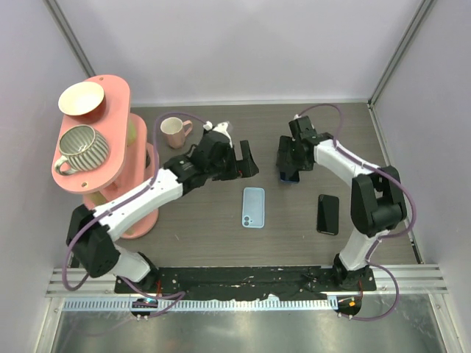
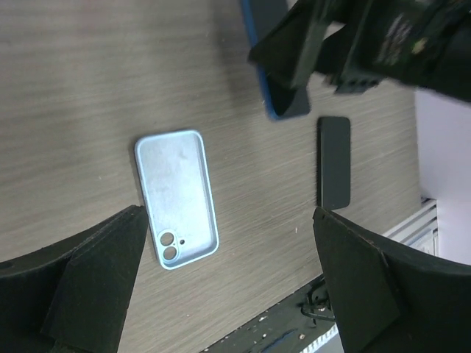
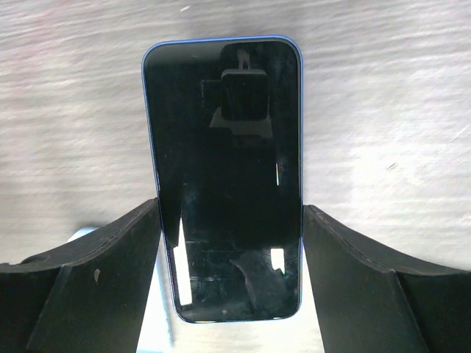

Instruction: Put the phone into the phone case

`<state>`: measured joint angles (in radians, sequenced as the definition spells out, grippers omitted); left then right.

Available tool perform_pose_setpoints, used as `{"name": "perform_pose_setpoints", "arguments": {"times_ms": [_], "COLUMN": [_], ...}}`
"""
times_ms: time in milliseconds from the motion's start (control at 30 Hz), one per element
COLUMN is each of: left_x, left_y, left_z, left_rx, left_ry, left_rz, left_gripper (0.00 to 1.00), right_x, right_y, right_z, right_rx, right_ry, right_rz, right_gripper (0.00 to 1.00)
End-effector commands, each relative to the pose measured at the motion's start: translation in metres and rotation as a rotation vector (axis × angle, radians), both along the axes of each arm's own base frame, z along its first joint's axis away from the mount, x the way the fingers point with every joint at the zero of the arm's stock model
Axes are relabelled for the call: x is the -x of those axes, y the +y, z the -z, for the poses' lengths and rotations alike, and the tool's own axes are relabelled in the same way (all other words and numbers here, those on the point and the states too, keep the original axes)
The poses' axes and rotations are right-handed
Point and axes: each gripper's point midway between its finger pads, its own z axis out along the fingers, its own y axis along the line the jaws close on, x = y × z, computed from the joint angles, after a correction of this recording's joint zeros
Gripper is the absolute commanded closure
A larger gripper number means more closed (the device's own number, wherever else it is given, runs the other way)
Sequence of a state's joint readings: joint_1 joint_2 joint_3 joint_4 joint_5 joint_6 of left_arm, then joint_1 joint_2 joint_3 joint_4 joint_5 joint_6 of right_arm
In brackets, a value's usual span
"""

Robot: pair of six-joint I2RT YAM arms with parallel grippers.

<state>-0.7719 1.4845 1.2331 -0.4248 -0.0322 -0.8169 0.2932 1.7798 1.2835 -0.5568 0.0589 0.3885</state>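
Currently my right gripper [image 3: 229,243] clamps the phone [image 3: 221,147] by its long edges, screen up, above the table [image 1: 199,235]. My left gripper [image 1: 245,159] hangs wide and empty. Nearer lies a light-blue piece [image 1: 253,207] with two camera holes; another black phone lies right of it.

Top view: phone [image 1: 287,179] mostly hidden under right jaws; only blue edge shows
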Motion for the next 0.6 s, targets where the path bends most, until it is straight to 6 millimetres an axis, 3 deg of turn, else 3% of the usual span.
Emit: {"name": "perform_pose_setpoints", "arguments": {"times_ms": [0,67,100,133,200,233,333,367,400,467,567], "left_x": [0.008,0.013,0.018,0.022,0.024,0.027,0.033,0.037,0.040,0.046,0.049], "left_y": [0.027,0.038,0.044,0.053,0.068,0.076,0.091,0.097,0.100,0.105,0.108], "left_z": [-0.033,-0.053,-0.048,-0.060,-0.054,-0.062,-0.060,-0.071,-0.065,-0.082,-0.086], "left_rx": [-0.058,-0.049,-0.069,-0.060,-0.115,-0.109,-0.129,-0.108,-0.108,-0.057,-0.029], "left_ry": [-0.140,-0.227,-0.239,-0.284,-0.335,-0.376,-0.432,-0.472,-0.473,-0.532,-0.569], "left_rz": [0.071,0.086,0.095,0.089,0.086,0.076,0.071,0.054,0.052,0.039,0.029], "left_gripper": [0.00,0.00,0.00,0.00,0.00,0.00,0.00,0.00,0.00,0.00,0.00], "right_x": [0.016,0.031,0.034,0.039,0.053,0.058,0.075,0.077,0.083,0.090,0.099], "right_y": [0.035,0.053,0.060,0.066,0.087,0.095,0.115,0.113,0.121,0.128,0.137], "right_z": [-0.044,-0.050,-0.055,-0.059,-0.068,-0.070,-0.067,-0.065,-0.063,-0.057,-0.045], "right_rx": [-0.060,-0.072,-0.092,-0.098,-0.117,-0.130,-0.147,-0.128,-0.124,-0.130,-0.105], "right_ry": [-0.133,-0.158,-0.174,-0.189,-0.228,-0.237,-0.248,-0.260,-0.267,-0.263,-0.263], "right_rz": [0.053,0.044,0.061,0.059,0.054,0.048,0.061,0.078,0.070,0.082,0.094], "right_gripper": [0.51,0.52,0.52,0.52,0.52,0.52,0.52,0.52,0.52,0.53,0.53]}}
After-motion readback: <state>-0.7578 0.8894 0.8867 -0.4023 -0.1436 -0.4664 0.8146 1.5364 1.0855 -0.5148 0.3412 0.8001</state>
